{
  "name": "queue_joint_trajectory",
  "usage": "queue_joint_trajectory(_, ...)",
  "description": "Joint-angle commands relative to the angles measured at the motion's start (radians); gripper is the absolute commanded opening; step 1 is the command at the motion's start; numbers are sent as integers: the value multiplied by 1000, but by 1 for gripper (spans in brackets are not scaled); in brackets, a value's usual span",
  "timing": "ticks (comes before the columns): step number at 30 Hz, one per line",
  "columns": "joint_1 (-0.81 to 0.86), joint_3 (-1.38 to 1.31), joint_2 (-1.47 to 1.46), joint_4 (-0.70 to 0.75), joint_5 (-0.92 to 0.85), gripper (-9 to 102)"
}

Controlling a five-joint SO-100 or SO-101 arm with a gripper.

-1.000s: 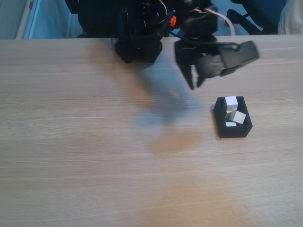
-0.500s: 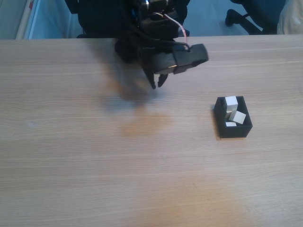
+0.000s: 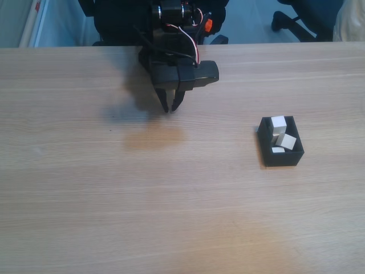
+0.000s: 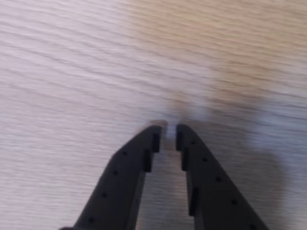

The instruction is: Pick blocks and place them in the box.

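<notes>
Box: a small black rectangular open-topped container [image 3: 280,158] with thin walls, standing on the table at the right of the fixed view, a little below mid-height.
Blocks: small plain white cubes inside the box. One [image 3: 279,123] sits at the far end, a second [image 3: 287,141] lies tilted in the middle, and a third [image 3: 278,150] shows only as a pale top at the near end. Whether another lies under them I cannot tell.
Block and box size: each cube is much smaller than the box and takes up only part of its width.
Gripper: black, two-fingered [image 3: 170,108], at the upper middle of the fixed view, pointing down at the table, well apart from the box and to its left.
Gripper state: in the wrist view the two fingertips [image 4: 166,135] stand nearly together with only a thin slit between them, and nothing is held there.
Table: light wood-grain surface [image 3: 171,211]; the wrist view of it is blurred.
Arm: black body with red and white wires and an orange part [image 3: 209,25], at the top centre of the fixed view.
Shadow: a dark patch on the wood to the left of the gripper.
Background: a blue floor and a dark chair base [image 3: 296,14] beyond the table's far edge, upper right.
Between gripper and box: bare wood.
</notes>
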Motion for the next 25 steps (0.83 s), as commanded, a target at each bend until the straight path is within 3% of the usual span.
queue_joint_trajectory(1,28,54,34,12,6,0)
queue_joint_trajectory(5,28,77,35,75,-34,1)
queue_joint_trajectory(10,23,77,35,112,67,0)
queue_joint_trajectory(25,11,78,35,117,103,1)
